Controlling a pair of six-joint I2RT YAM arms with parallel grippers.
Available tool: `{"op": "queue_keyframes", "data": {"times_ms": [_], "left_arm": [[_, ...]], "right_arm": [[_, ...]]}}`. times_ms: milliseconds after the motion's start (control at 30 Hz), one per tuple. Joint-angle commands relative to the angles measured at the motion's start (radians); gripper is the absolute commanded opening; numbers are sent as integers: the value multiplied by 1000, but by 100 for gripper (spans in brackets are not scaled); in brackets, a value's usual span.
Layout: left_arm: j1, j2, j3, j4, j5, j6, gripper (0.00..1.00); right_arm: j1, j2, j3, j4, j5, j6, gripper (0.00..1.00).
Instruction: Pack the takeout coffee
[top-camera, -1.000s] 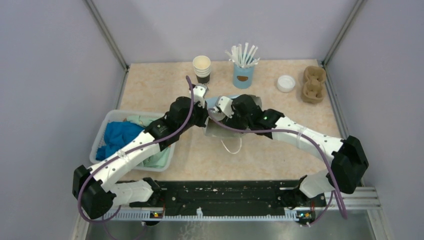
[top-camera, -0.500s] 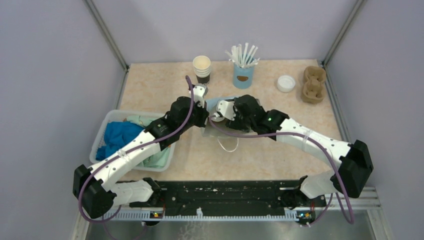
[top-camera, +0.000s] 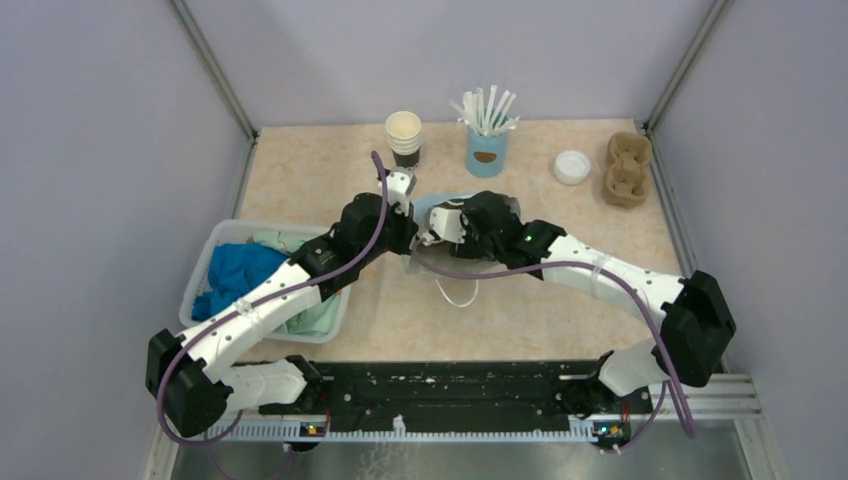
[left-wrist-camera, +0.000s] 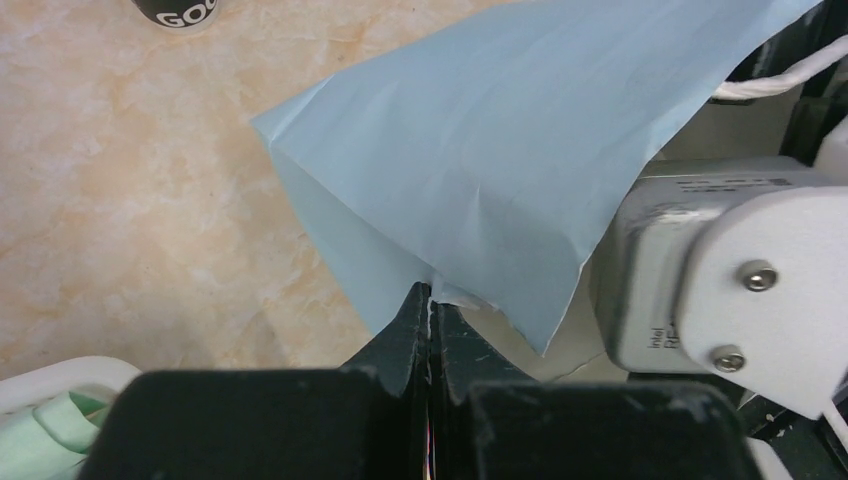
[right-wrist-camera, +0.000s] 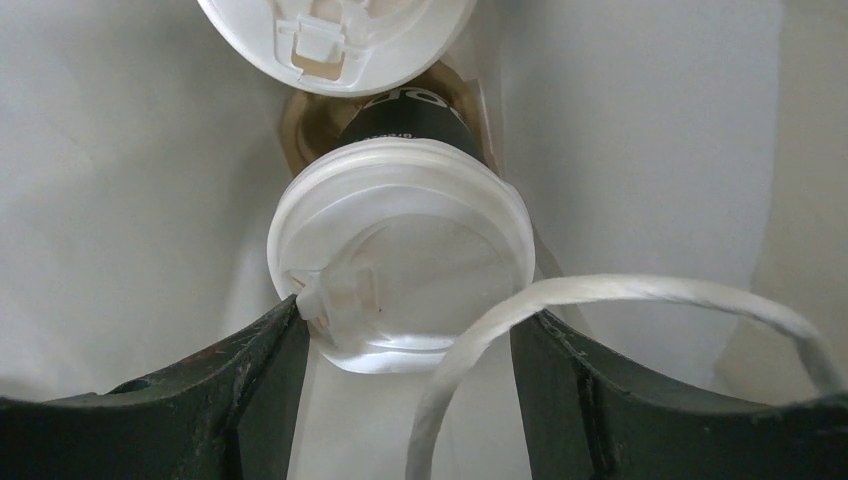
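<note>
Top external: table (top-camera: 320, 180) with both arms meeting mid-table. The left arm (top-camera: 270, 290) reaches in from the left, the right arm (top-camera: 600, 275) from the right.

The white bin (top-camera: 197, 268) sits at the left edge of the table, with blue and pale green cloths inside.

The light blue paper bag (top-camera: 426, 206) stands upright between the two wrists, mouth up. One white cord handle (top-camera: 462, 295) sticks out from the rim toward the bases.

Back row, left to right:
- stack of lidless cups (top-camera: 404, 135)
- blue cup of white sticks (top-camera: 487, 150)
- loose white lid (top-camera: 572, 166)
- cardboard carrier (top-camera: 627, 168)

All of these are well apart from the bag.

Left wrist: the left gripper (left-wrist-camera: 429, 298) is fully closed. Its fingertips pinch the upper edge of the bag's wall and hold it.

Right wrist: the right gripper (right-wrist-camera: 408, 318) is inside the bag. The takeout coffee (right-wrist-camera: 400, 230) is between its fingers, lid toward the camera, with the black band showing behind it. The jaws stand wide and sit against the lid rim on both sides, so it reads as a grip on the cup (the right-side contact is partly hidden by the cord).

A second white-lidded cup (right-wrist-camera: 335, 30) lies just beyond it, deeper in the bag. A brown cardboard ring (right-wrist-camera: 290, 130) shows between the two.
</note>
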Motion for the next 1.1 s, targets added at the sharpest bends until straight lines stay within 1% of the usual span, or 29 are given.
{"op": "queue_keyframes", "data": {"times_ms": [0, 267, 667, 900, 1067], "left_arm": [[-2, 9, 24, -3, 12, 10, 0], [-2, 14, 32, -12, 15, 10, 0], [-2, 18, 35, -17, 18, -3, 0], [-2, 19, 36, -20, 16, -9, 0], [-2, 22, 43, -27, 12, -17, 0]], "right_arm": [[-16, 20, -2, 46, 0, -39, 43], [-33, 8, -21, 46, 4, -42, 43], [-68, 48, -66, 185, -37, -47, 43], [-73, 62, -72, 224, -63, -46, 43], [-85, 94, -71, 221, -102, -41, 43]]}}
